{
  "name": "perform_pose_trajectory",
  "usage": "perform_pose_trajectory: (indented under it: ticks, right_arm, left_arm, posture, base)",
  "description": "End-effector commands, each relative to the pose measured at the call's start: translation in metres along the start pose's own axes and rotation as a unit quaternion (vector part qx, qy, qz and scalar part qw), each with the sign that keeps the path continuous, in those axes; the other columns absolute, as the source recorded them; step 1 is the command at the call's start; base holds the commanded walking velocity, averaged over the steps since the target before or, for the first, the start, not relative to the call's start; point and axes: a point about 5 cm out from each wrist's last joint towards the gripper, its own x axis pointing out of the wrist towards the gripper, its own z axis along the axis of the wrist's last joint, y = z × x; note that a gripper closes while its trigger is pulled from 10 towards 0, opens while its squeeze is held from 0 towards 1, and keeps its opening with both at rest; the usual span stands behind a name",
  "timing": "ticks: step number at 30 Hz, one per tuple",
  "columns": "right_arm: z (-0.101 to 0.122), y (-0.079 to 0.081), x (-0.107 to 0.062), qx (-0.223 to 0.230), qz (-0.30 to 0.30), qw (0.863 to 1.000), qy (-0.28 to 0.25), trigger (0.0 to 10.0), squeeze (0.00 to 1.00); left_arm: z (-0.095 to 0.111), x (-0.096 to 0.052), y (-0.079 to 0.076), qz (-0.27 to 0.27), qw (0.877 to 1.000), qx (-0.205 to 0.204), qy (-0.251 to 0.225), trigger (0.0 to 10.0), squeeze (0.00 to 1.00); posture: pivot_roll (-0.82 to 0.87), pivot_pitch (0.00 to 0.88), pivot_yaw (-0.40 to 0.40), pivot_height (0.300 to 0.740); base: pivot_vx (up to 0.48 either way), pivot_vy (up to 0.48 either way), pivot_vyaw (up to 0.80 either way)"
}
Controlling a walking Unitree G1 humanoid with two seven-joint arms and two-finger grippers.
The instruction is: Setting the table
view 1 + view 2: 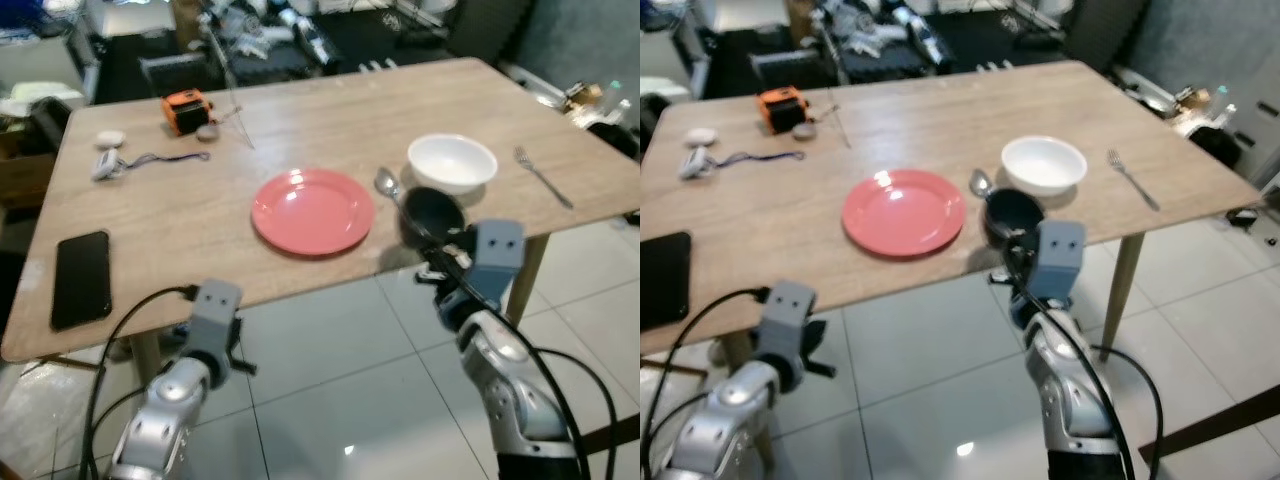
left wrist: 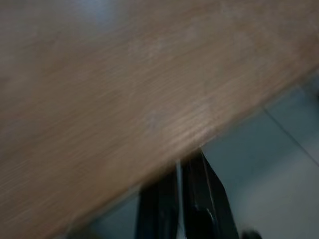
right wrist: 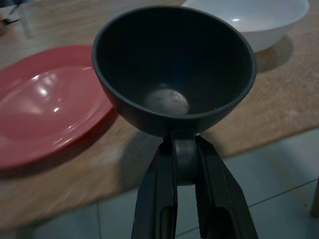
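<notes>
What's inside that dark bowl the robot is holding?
The dark bowl, gripped by its handle by the right gripper, is nearly empty: just a pale smudge at the bottom. What lies beneath the bowl is hidden.

- No text, label, brand, number or sign can be read anywhere in the views.
- The black phone (image 1: 80,277) on the bench (image 1: 190,215) is seen with a dark screen; nothing is displayed on it.
- Any marking on the orange device (image 1: 184,109) at the far side is too small and blurred to be made out.
</notes>
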Motion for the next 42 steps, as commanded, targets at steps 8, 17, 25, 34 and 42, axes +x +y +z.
perform_pose_trajectory:
  ticks: [8, 17, 25, 34, 42]
  right_arm:
    - [0.0, -0.004, -0.002, 0.0, -0.009, 1.0, -0.001, 10.0, 0.0]
    - [0.0, -0.003, -0.002, 0.001, -0.009, 1.0, -0.002, 10.0, 0.0]
    - [0.001, -0.004, -0.001, 0.001, -0.008, 1.0, -0.003, 10.0, 0.0]
    - [0.0, -0.004, -0.001, 0.0, -0.008, 1.0, -0.001, 10.0, 0.0]
    - [-0.001, -0.004, -0.002, -0.002, -0.008, 1.0, 0.001, 10.0, 0.0]
  left_arm:
    - [0.003, 0.001, -0.004, -0.008, 1.0, 0.009, -0.005, 10.0, 0.0]
    - [0.005, 0.0, -0.006, -0.013, 1.0, 0.009, -0.008, 10.0, 0.0]
    - [0.005, 0.001, -0.006, -0.012, 1.0, 0.009, -0.008, 10.0, 0.0]
    - [0.001, -0.001, -0.006, -0.014, 1.0, 0.009, -0.005, 10.0, 0.0]
    - [-0.013, -0.013, -0.013, -0.064, 0.996, 0.057, 0.015, 10.0, 0.0]
  posture:
    - [-0.03, 0.193, 0.06, 0.74]
    - [-0.03, 0.191, 0.061, 0.74]
    - [-0.03, 0.191, 0.061, 0.74]
    - [-0.03, 0.195, 0.059, 0.74]
    - [-0.03, 0.2, 0.062, 0.74]
  base:
    - [0.0, 0.0, 0.0]
    - [0.0, 0.0, 0.0]
    - [0.0, 0.0, 0.0]
    - [0.0, 0.0, 0.0]
    - [0.0, 0.0, 0.0]
